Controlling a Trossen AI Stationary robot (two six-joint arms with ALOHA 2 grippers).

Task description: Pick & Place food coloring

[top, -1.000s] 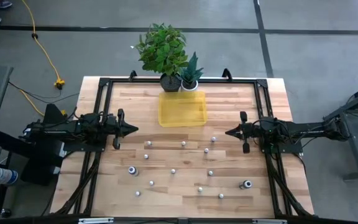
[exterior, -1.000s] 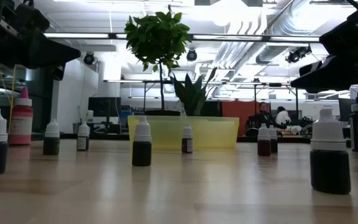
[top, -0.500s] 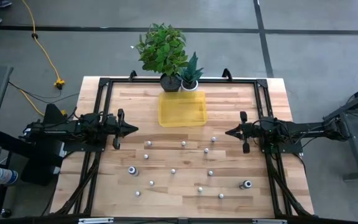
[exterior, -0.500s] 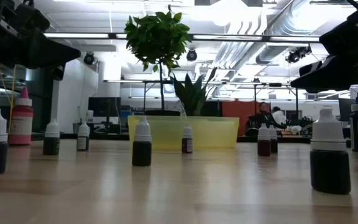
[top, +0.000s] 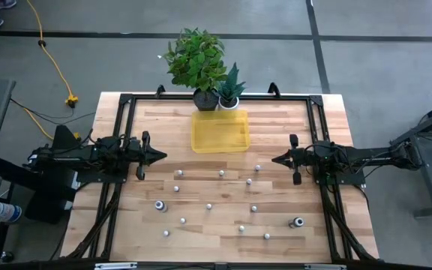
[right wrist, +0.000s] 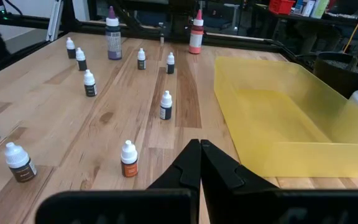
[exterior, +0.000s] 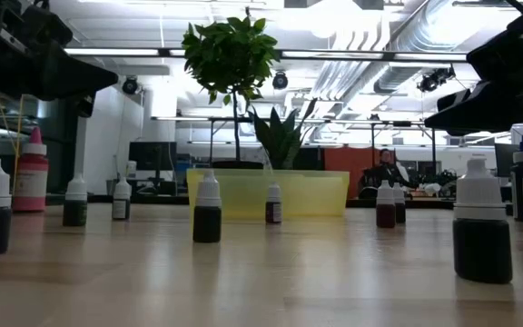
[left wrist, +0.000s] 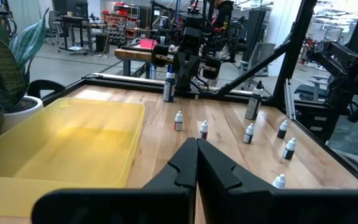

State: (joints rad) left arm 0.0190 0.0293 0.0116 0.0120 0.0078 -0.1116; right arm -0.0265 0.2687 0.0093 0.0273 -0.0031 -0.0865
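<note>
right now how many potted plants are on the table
2: a leafy plant at the back edge of the table and a smaller spiky plant beside it, both behind the yellow tray. None looks hidden.

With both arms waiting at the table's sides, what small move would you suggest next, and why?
Probably open the right gripper and ease it toward the small white-capped bottle nearest it. Both grippers are shut and hold nothing, the flat translucent yellow tray looks empty, and every bottle stands on the wooden table.
</note>
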